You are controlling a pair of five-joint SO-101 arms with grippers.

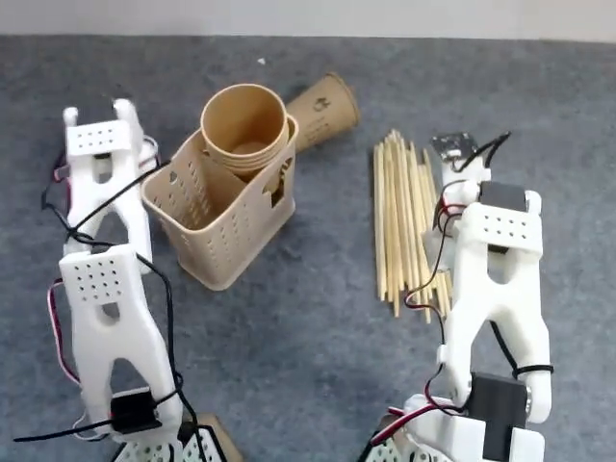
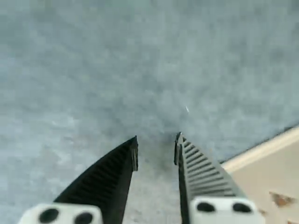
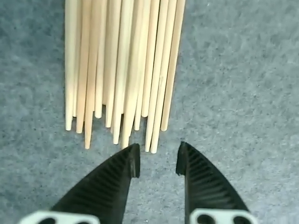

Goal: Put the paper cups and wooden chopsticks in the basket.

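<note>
A tan slotted basket stands tilted at centre left, with stacked paper cups upright in its far compartment. Behind it another paper cup lies on its side, touching the basket's stack. A bundle of wooden chopsticks lies flat to the right. My right gripper is open just short of the chopstick ends, holding nothing; its arm hangs over the bundle's right edge. My left gripper is open over bare grey mat, left of the basket.
Grey mat covers the table. The basket's pale edge is near the left gripper, and a light band runs along the far edge. A brown piece shows at the front by the left arm's base.
</note>
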